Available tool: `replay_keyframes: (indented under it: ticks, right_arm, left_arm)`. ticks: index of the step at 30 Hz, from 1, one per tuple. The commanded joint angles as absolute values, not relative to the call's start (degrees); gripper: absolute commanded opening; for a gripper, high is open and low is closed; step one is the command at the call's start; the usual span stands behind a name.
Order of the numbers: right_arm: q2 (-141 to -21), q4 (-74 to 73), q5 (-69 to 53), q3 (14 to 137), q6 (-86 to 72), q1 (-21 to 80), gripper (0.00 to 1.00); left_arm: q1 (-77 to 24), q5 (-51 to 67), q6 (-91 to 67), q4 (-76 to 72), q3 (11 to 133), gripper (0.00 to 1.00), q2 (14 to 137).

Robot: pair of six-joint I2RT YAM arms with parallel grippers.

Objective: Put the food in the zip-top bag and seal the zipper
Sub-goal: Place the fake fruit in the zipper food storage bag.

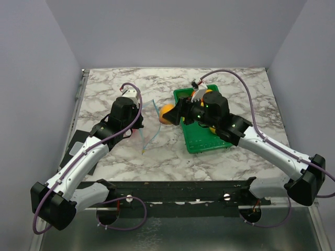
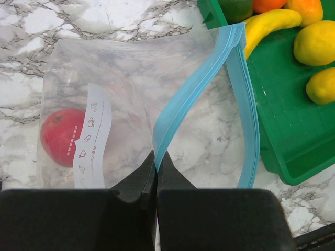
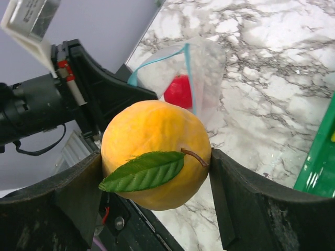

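orange [image 3: 154, 151] up, bag [image 2: 131, 73] held open
right pincer [image 3: 157, 175] clamped on the orange, probably hard and slick; left pincer [image 2: 156, 166] pinched shut on the floppy bag's zipper [image 2: 183, 99].

I counted one clear bag [image 2: 131, 68], one red fruit [image 2: 57, 137] inside it, one green tray [image 2: 293, 151], one banana [image 2: 269, 23], two lemons [image 2: 315, 44], one dark green piece [image 2: 235, 6], two orange fruits [image 2: 267, 3] in the tray, and a third orange [image 1: 167, 113] in the right claw [image 3: 156, 167].

Setting: robot test cell, laboratory type. Evidence: plain grey enclosure walls [image 1: 172, 31]; marble-patterned tabletop [image 1: 104, 86]; left arm [image 1: 78, 162] and right arm [image 1: 272, 147] on black rail [image 1: 178, 189]; exposed purple cables [image 1: 253, 112].
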State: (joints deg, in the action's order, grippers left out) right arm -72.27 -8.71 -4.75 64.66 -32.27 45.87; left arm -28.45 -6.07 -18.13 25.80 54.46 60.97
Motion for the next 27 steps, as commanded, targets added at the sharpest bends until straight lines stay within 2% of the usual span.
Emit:
replay_keyframes:
  ticks: [1,16,24,27]
  right_arm:
    - [-75.54,-11.71,-2.22,68.67,-27.93,49.19,0.31]
    - [-87.51,-13.64,1.04,76.95,-25.77,53.35,0.31]
    - [-93.63,-16.32,5.87,79.87,-26.01,54.74,0.36]
    - [-94.86,-16.87,7.35,80.27,-26.18,55.00,0.41]
  left_arm:
    - [-28.04,-6.70,-17.62,25.22,53.69,0.00,59.88]
    - [-28.06,-5.89,-17.47,25.11,53.70,0.00,59.02]
    - [-28.04,-4.64,-17.26,24.54,53.48,0.00,57.53]
    - [-28.03,-4.16,-17.17,24.44,53.53,0.00,57.33]
